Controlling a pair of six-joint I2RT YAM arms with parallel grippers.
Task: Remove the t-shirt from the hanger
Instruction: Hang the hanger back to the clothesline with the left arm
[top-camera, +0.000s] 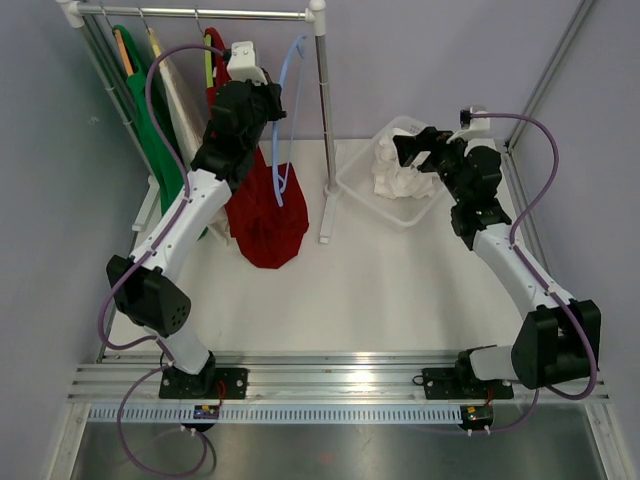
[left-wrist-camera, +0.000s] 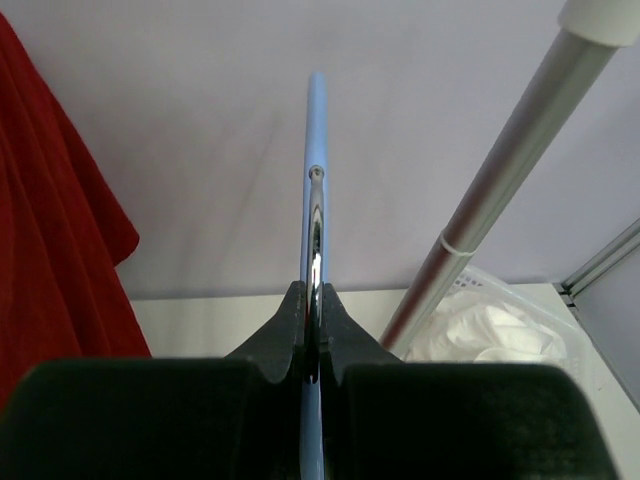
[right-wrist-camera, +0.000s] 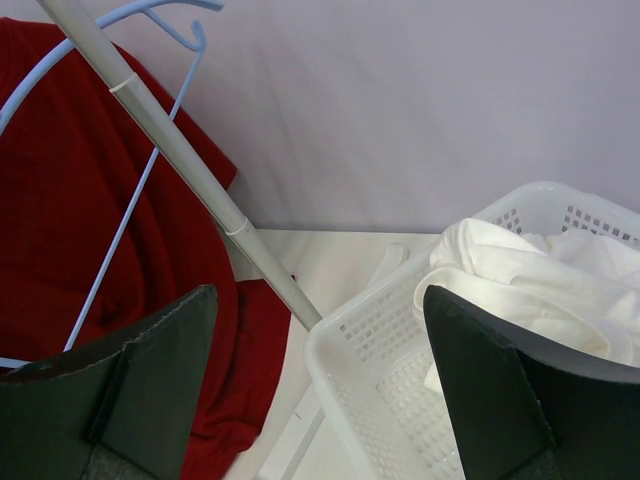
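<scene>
Beside the shiny metal post (right-wrist-camera: 172, 148), soft matt cloth is seen in the red t-shirt (right-wrist-camera: 60, 200), smooth plastic in the blue hanger (left-wrist-camera: 315, 130), and perforated, slightly glossy plastic in the white basket (right-wrist-camera: 370, 350).

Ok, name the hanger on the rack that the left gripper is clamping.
The light blue hanger, nearest the rack's right post; the left gripper is shut on it. The others hang further left.

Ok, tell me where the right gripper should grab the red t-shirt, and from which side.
Take the red t-shirt by its lower edge, hanging loose, coming low from the right on the near side of the rack post. The left gripper clamps the empty blue hanger, not the shirt's own, so that grip doesn't help free it.
</scene>
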